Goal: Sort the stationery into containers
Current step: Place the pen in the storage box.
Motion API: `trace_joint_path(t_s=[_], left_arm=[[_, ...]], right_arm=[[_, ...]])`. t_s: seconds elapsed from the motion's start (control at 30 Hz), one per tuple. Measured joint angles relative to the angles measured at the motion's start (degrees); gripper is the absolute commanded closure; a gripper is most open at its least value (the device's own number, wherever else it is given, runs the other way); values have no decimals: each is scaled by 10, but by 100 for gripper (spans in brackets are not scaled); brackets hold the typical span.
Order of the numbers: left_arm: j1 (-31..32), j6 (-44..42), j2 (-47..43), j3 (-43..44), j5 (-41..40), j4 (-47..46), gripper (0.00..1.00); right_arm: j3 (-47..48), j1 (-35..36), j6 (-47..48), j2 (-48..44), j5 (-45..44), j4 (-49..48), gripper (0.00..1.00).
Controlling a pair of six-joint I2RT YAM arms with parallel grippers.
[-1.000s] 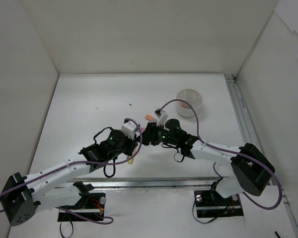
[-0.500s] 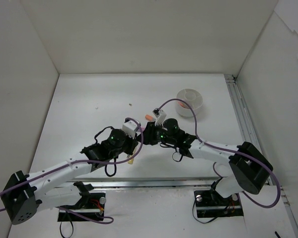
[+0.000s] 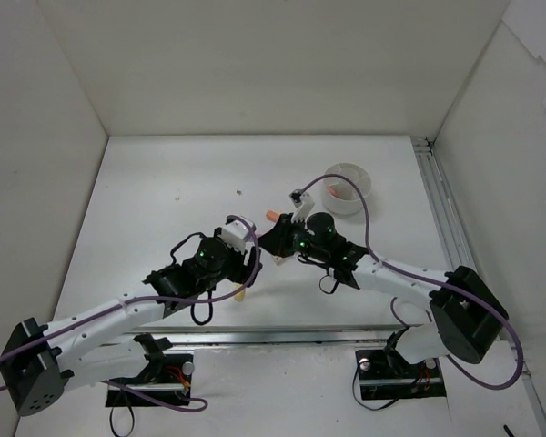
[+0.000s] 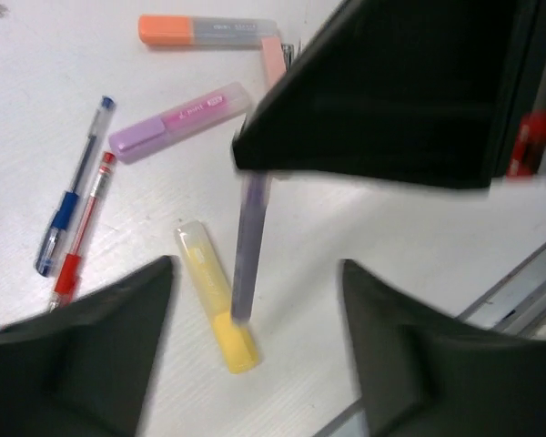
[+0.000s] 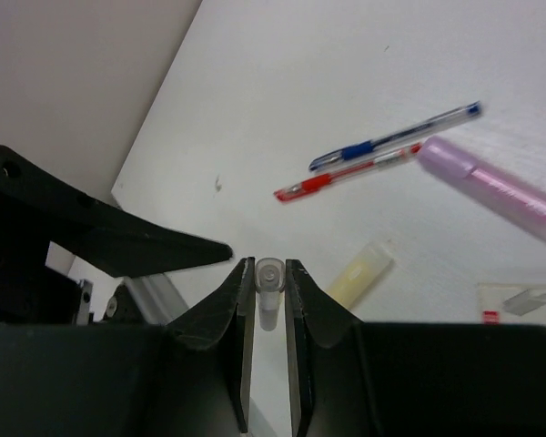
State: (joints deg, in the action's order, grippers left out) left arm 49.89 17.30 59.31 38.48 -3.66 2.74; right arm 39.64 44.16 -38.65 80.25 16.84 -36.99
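Two grippers hang close together over the middle of the table [image 3: 164, 196]. We see the right gripper [image 5: 268, 266] pinching a pale purple pen [image 5: 269, 279], its fingers pressed flat against the barrel. In the left wrist view this pen hangs nearly upright and blurred. Its lower end is over the yellow marker [image 4: 217, 314], and we cannot tell whether they touch. The left gripper [image 4: 257, 266] stands spread, with nothing gripped between its fingers.

On the table beneath lie:
- a blue pen [image 4: 73, 196] and a red pen [image 4: 84, 228], side by side
- a purple marker [image 4: 177, 121]
- an orange marker [image 4: 205, 30], with a small pink block [image 4: 273, 56] just beside its end

The white dish [image 3: 357, 171] sits well apart at the far right. Something orange lies in one compartment; we cannot tell what.
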Motion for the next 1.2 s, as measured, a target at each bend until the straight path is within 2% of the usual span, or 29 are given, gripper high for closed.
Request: trace_joint_path(t_s=[0.03, 0.07, 0.17, 0.37, 0.53, 0.7, 0.83, 1.03, 1.2], left_arm=[[0, 0, -6, 0, -3, 1, 13], [0, 2, -13, 0, -6, 4, 1], [0, 17, -45, 0, -29, 22, 0], [-4, 75, -127, -16, -106, 63, 0], [-68, 116, -127, -30, -113, 100, 0], [-157, 125, -100, -31, -73, 112, 0], [-196, 123, -88, -31, -38, 112, 0], [-240, 119, -61, -31, 8, 111, 0], [-252, 118, -53, -31, 40, 109, 0]], right_arm=[[0, -11, 6, -8, -7, 1, 100], [0, -25, 14, -18, -20, 5, 100], [1, -58, 53, -56, -80, 40, 100], [41, -88, 182, -106, -307, 104, 100], [100, -130, 286, -70, -428, 100, 100], [137, -169, 345, -16, -471, 90, 100], [144, -192, 374, 11, -479, 90, 100], [144, -209, 383, 29, -472, 87, 100], [144, -214, 386, 69, -455, 80, 100]])
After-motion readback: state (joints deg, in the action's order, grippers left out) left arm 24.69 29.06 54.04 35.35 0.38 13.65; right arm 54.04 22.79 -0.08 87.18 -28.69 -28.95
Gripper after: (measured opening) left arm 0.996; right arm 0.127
